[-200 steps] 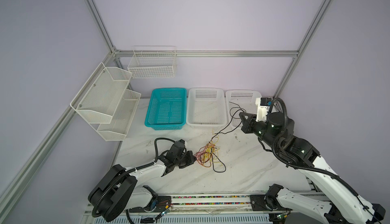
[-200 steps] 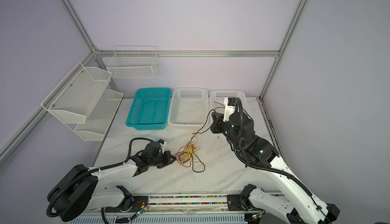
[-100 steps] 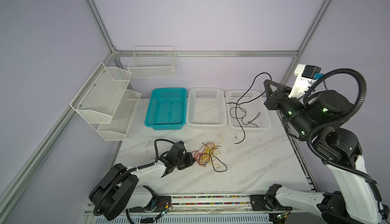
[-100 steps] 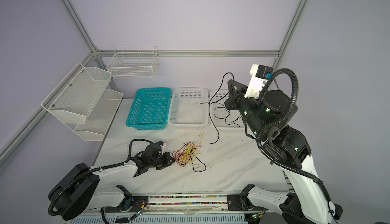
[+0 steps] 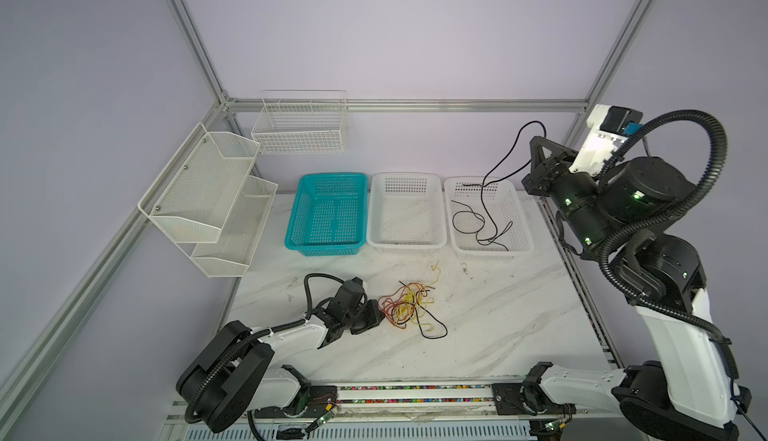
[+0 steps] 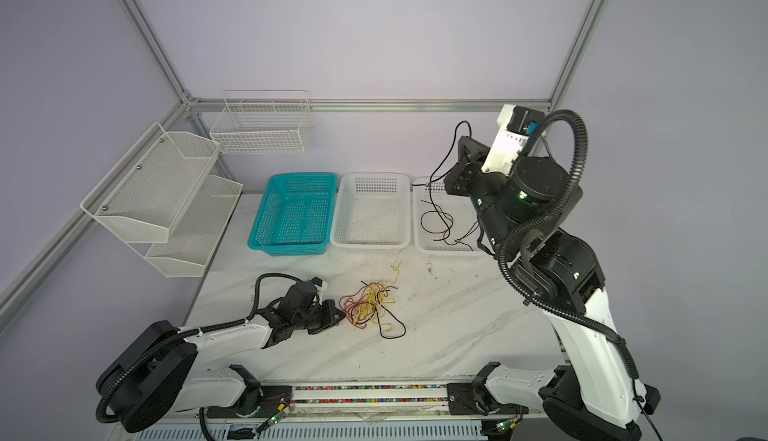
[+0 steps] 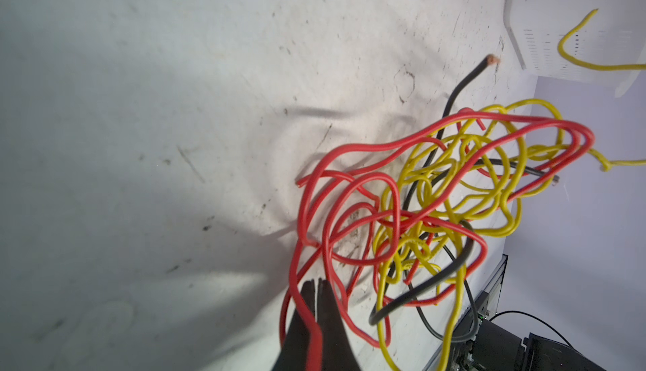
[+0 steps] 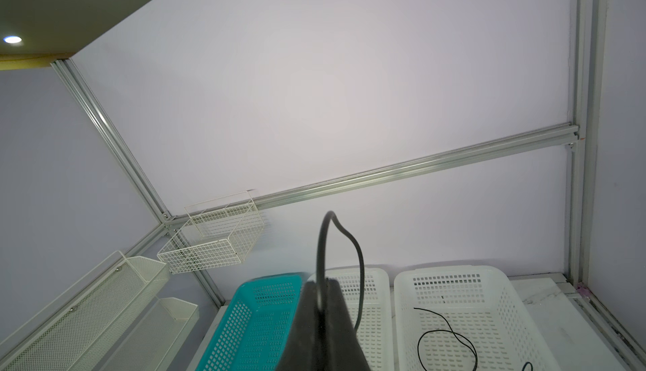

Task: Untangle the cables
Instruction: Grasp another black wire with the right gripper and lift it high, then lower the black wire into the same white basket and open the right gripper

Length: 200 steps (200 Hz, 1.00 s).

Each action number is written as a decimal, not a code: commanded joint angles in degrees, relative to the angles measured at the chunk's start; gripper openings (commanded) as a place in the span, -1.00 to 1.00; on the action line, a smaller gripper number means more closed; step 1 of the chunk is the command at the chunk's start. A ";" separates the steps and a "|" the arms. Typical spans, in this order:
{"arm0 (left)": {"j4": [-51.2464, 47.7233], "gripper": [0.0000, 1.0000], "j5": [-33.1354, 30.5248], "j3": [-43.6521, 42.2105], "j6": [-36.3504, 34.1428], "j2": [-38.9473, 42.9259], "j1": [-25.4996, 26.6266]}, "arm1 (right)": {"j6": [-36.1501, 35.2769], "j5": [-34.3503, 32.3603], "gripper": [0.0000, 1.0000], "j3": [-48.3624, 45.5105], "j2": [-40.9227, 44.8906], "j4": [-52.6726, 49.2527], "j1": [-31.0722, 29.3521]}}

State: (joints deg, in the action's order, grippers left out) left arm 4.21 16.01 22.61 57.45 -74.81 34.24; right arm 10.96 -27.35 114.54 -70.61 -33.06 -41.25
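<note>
A tangle of red, yellow and black cables (image 5: pixel 409 306) (image 6: pixel 370 304) (image 7: pixel 437 205) lies on the marble table near the front. My left gripper (image 5: pixel 376 314) (image 6: pixel 336 314) (image 7: pixel 318 283) rests low at the tangle's left edge, shut on a red cable. My right gripper (image 5: pixel 534 140) (image 6: pixel 460 140) (image 8: pixel 320 283) is raised high at the back right, shut on a black cable (image 5: pixel 514 148) (image 6: pixel 452 150) (image 8: pixel 323 240). That cable arches above the fingertips, hangs down and ends over the right white basket (image 5: pixel 523 227) (image 6: pixel 417 227) (image 8: pixel 398 281).
A teal basket (image 5: pixel 328 214) and a middle white basket (image 5: pixel 407 214) stand in a row with the right one along the back. A two-tier mesh shelf (image 5: pixel 208 197) hangs on the left wall and a wire basket (image 5: pixel 299 127) on the back wall.
My right gripper rose from mid-height to high at the back right, pulling the black cable out of the tangle; its loose end now hangs over the right basket. The left gripper stayed put.
</note>
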 commanded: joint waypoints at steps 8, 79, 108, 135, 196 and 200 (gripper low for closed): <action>0.95 -1.00 -0.90 -1.93 -0.50 1.01 0.05 | -2.70 -2.18 -1.00 1.49 -1.02 -0.29 -0.12; 2.42 -1.00 -0.57 -1.43 -0.23 -0.29 0.08 | -4.84 -2.42 -1.00 2.06 -4.20 -0.31 2.47; 2.76 -1.00 -0.12 -1.20 -0.15 -0.78 0.06 | -3.72 5.35 -1.00 2.11 -5.83 -0.61 11.10; 2.83 -1.00 0.04 -1.24 -0.15 -0.69 0.06 | -3.02 6.60 -1.00 2.41 -7.71 -0.34 13.10; 3.72 -1.00 0.26 -1.94 0.38 -0.75 0.13 | -1.51 6.96 -1.00 2.81 -11.75 0.91 17.31; 3.87 -1.00 0.32 -2.01 0.46 -0.72 0.13 | -1.35 6.96 -1.00 2.66 -11.98 1.05 17.67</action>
State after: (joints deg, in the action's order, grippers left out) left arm 5.89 16.03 22.59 57.56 -75.22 34.24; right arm 8.60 -20.53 116.51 -82.15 -33.26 -25.30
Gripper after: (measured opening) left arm 0.048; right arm 0.062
